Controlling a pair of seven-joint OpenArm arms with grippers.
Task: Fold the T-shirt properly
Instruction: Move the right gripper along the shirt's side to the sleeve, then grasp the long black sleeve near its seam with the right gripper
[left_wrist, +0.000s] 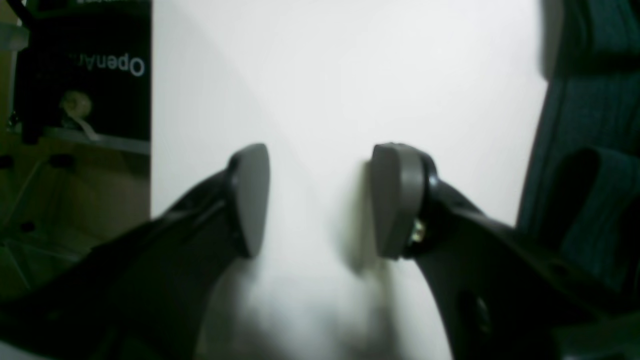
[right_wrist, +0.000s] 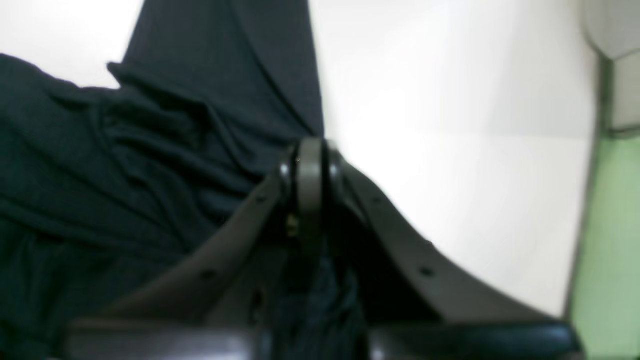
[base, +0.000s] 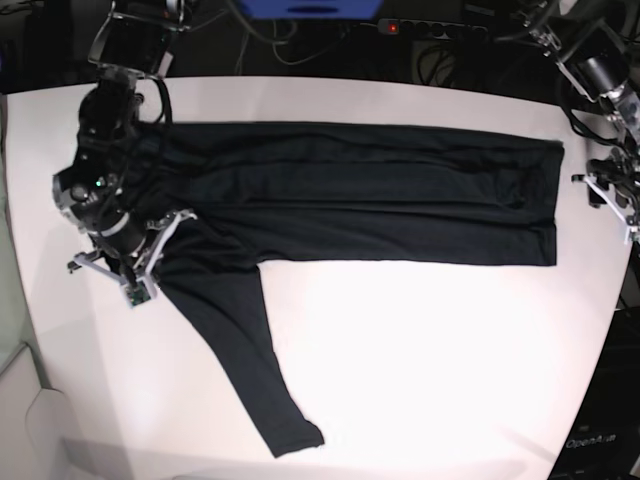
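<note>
The T-shirt (base: 350, 190) is very dark and lies as a long band across the far half of the white table (base: 420, 350). One long sleeve (base: 245, 370) trails toward the front. My right gripper (base: 150, 280) is at the shirt's left end. In the right wrist view it (right_wrist: 310, 185) is shut at the edge of the bunched fabric (right_wrist: 125, 165), with cloth showing between the fingers. My left gripper (base: 612, 215) hovers just off the shirt's right end. In the left wrist view it (left_wrist: 320, 200) is open and empty over bare table, with the shirt (left_wrist: 590, 125) to its right.
The table's curved edge (base: 20, 300) runs close to my right gripper, with green floor (right_wrist: 610, 240) beyond. A black base labelled OpenArm (left_wrist: 100, 65) stands off the table near my left arm. Cables and a power strip (base: 430, 28) lie behind the table.
</note>
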